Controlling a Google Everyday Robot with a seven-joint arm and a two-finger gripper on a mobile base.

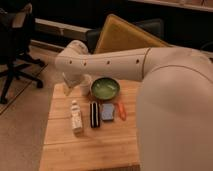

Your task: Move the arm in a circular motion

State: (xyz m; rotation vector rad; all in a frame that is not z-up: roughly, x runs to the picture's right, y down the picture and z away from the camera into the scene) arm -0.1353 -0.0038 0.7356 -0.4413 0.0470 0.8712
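A thick cream-white robot arm (170, 100) fills the near right side. Its rounded shoulder bulks in the foreground, and a long tubular segment with small dark screw holes reaches leftward across the far edge of a wooden table (90, 147). On the table, nearest the viewer, four things lie in a row: a white bottle (76, 118) on its side, a black bar (94, 114), a blue packet (108, 112) and a small orange object (121, 111). Beyond them stands a green bowl (105, 88), with a pale cup (86, 84) just beside it on the left. The gripper (67, 88) hangs down from the arm's far end over the table's far left corner, near the cup. Whether it is wide or narrow cannot be told. Behind, a yellow board (127, 35) leans upright, and a dark office chair (15, 42) stands far left.
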